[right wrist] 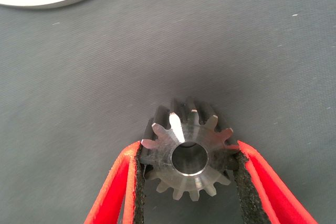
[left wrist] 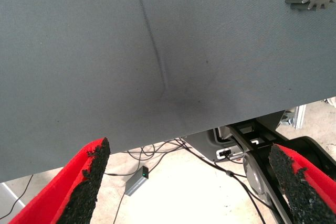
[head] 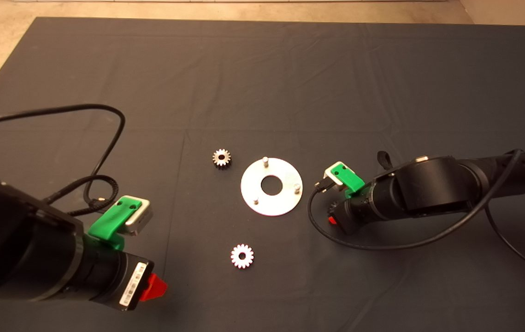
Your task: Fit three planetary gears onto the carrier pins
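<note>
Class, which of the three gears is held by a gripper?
The gear between the right gripper's pads; the other two gears lie loose on the mat.

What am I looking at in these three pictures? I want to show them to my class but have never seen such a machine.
It is a two-armed robot at a table with a dark mat. One camera looks down from above; the other two sit on the wrists. On the mat lies a flat silver disc with three upright pins, all bare. Two small gears lie loose, one beside the disc, one nearer the robot. The right gripper, beside the disc, is shut on a third gear. The left gripper waits open at the mat's near edge.
</note>
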